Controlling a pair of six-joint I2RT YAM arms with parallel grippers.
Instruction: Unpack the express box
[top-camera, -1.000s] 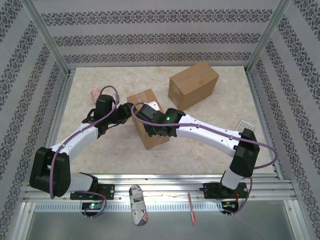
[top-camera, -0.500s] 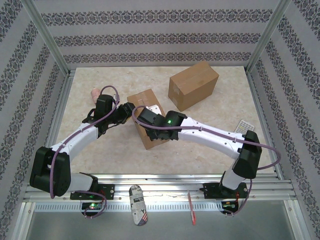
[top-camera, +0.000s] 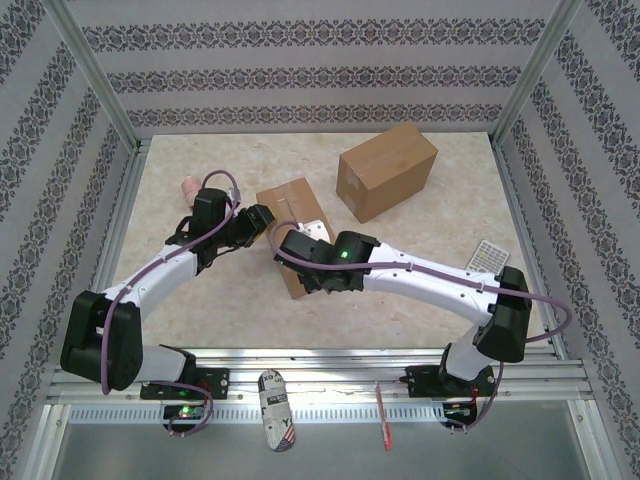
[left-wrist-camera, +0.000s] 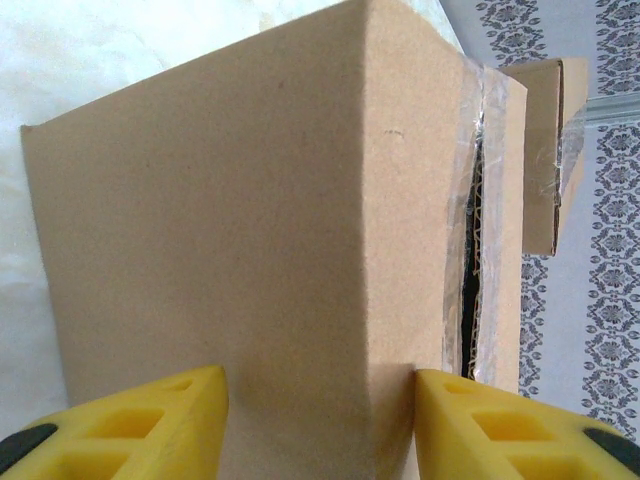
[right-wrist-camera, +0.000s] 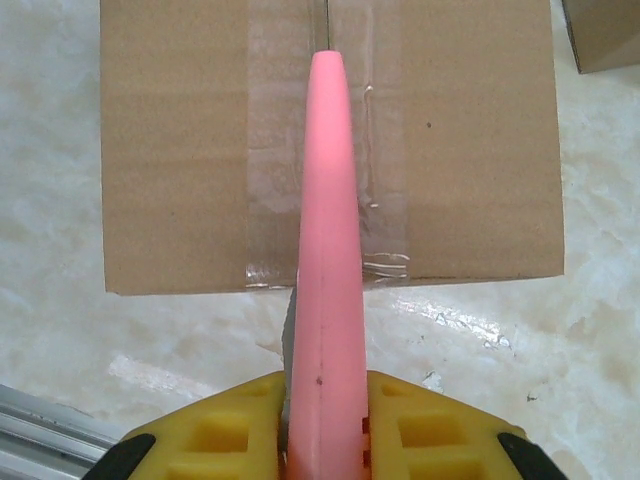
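The express box (top-camera: 290, 199) is a small brown cardboard box lying mid-table, its top seam slit open through its clear tape (right-wrist-camera: 270, 150). My left gripper (top-camera: 258, 218) is shut on the box's far left corner; in the left wrist view its yellow fingers (left-wrist-camera: 150, 420) press both sides of the box (left-wrist-camera: 250, 220), beside a split taped seam. My right gripper (right-wrist-camera: 325, 385) is shut on a pink cutter (right-wrist-camera: 325, 200) that points along the taped seam of the box (right-wrist-camera: 170, 150), over its near edge. From above, the right gripper (top-camera: 300, 265) sits over the box's near end.
A larger taped cardboard box (top-camera: 387, 170) stands at the back right. A pink object (top-camera: 189, 187) lies at the back left. A white gridded piece (top-camera: 486, 254) rests near the right wall. A printed packet (top-camera: 274, 410) and a red pen (top-camera: 383, 415) lie on the near rail.
My right arm has drawn back toward the near side with the pink cutter, its elbow swinging right. The left gripper has kept its hold on the box.
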